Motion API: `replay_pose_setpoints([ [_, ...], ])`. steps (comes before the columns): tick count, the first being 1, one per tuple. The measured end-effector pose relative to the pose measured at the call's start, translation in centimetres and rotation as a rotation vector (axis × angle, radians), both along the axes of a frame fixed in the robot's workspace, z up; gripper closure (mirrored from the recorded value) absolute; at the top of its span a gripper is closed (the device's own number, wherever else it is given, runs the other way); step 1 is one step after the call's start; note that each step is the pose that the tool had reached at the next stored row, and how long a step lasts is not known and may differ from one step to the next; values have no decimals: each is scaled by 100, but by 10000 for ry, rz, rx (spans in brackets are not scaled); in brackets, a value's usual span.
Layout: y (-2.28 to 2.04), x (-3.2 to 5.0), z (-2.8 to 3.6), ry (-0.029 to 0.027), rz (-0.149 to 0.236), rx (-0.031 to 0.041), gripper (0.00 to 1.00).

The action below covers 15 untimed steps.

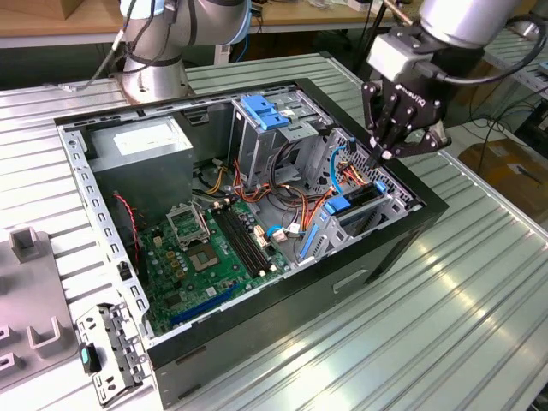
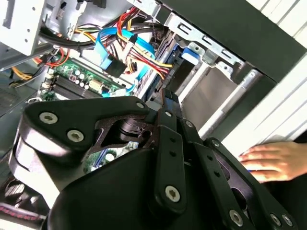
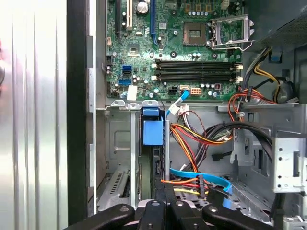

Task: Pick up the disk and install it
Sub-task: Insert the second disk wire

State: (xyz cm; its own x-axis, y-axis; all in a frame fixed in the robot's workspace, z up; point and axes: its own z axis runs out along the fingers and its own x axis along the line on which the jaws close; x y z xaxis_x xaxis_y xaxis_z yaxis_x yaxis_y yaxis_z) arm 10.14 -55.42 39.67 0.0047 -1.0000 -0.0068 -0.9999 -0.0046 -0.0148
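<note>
Black steel forms the open case (image 1: 390,244), lying on its side on a ribbed metal table (image 1: 479,282). Inside it, the green motherboard (image 1: 210,244) covers the floor. A grey power supply (image 1: 141,150) fills the corner at the exterior view's left, and a metal cage (image 1: 261,128) with a blue top stands at the middle. Red, yellow and orange cables (image 1: 295,201) with a blue ribbon run between the cage and the drive bay (image 1: 377,214), which sits at the exterior view's right.

The disk (image 1: 358,199) stands on edge in that bay, seated in a slot with its blue bracket tab uppermost. In the first wrist view the tab (image 3: 153,130) sits at the bay's mouth, just beside the cable bundle.

The gripper (image 1: 383,156) hangs above the bay's far end, near the disk but apart from it. Its fingers (image 2: 165,103) are pressed together to a narrow point with nothing between them.

In the second wrist view a person's hand (image 2: 276,160) rests flat on the table outside the case wall.
</note>
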Motion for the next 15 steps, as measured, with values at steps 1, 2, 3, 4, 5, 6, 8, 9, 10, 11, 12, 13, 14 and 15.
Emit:
replay_pose_setpoints([
  [1,0,0,75,0,0,-1,89],
  [2,0,0,178,0,0,-2,89],
  [3,0,0,210,0,0,-1,89],
  [4,0,0,232,0,0,-2,89],
  [5,14,2,238,2,1,2,89],
  [6,38,8,239,4,1,-2,89],
  [8,88,12,240,10,-1,-11,89],
  [9,109,18,239,17,1,-13,89],
  [10,139,23,237,30,1,-14,89],
  [11,166,27,237,43,0,-20,89],
  [12,191,29,237,57,0,-27,89],
  [13,213,29,237,67,-1,-34,89],
  [14,242,30,236,85,0,-36,89],
  [15,269,30,235,104,0,-39,89],
])
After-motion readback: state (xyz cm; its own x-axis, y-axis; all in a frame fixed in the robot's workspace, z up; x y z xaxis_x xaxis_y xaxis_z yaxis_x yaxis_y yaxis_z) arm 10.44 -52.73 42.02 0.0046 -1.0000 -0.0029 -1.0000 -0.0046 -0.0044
